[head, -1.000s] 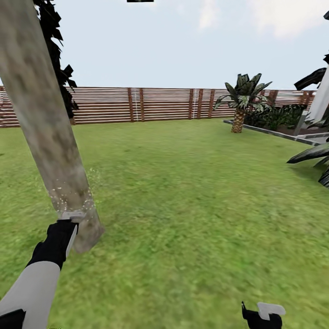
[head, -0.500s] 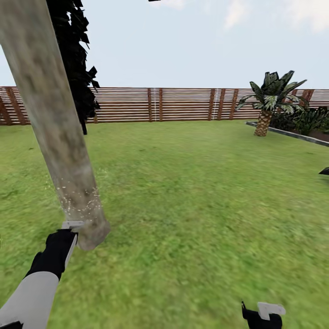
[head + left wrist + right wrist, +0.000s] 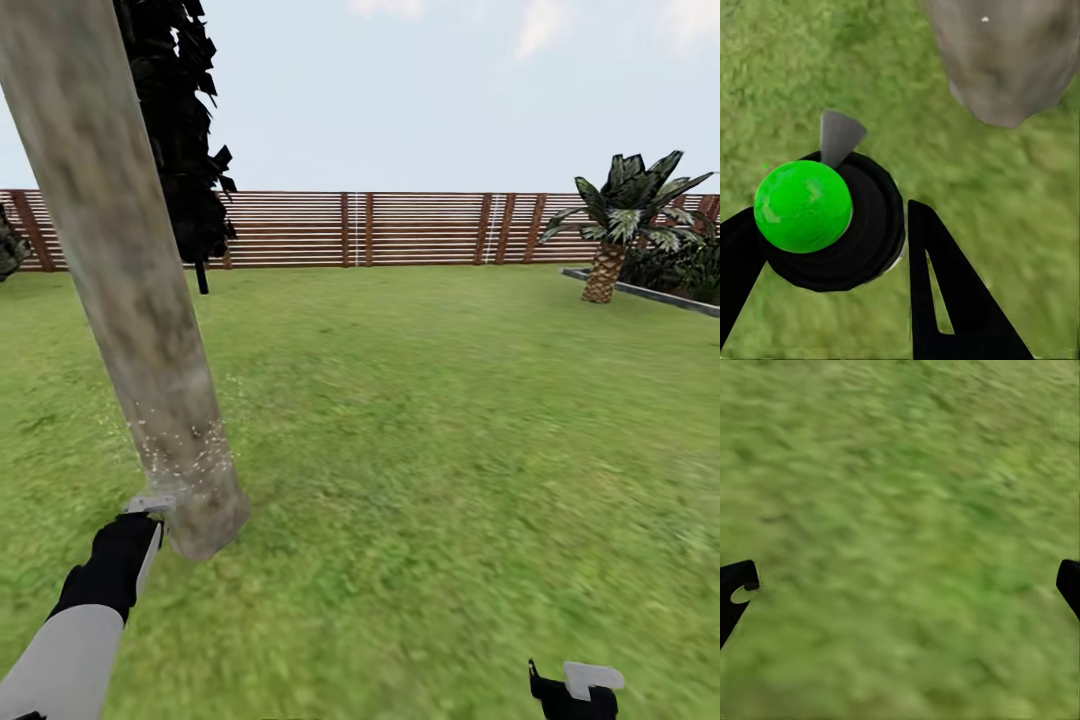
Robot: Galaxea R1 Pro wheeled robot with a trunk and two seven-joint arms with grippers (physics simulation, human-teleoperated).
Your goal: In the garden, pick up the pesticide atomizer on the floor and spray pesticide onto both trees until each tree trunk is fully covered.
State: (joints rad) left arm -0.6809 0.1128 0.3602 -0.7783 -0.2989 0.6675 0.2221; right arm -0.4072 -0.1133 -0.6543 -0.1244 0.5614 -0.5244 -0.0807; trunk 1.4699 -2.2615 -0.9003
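Background features beyond the lawn, head view.
Brown horizontal-slat fence (image 3: 420, 228) spanning the far edge from 9 to 3 o'clock, with darker upright posts at intervals. Dark-leaved, thin-trunked tree (image 3: 185, 140) at 11 o'clock, standing just in front of the fence. Short palm (image 3: 615, 225) with scaly trunk and green-grey fronds at 2 o'clock, near the fence. Low grey kerb (image 3: 640, 292) running from the palm base toward 3 o'clock, with dark shrubs (image 3: 680, 265) behind it. Pale blue sky (image 3: 400, 100) above the fence line, with thin white cloud (image 3: 545, 30) toward 1 o'clock.
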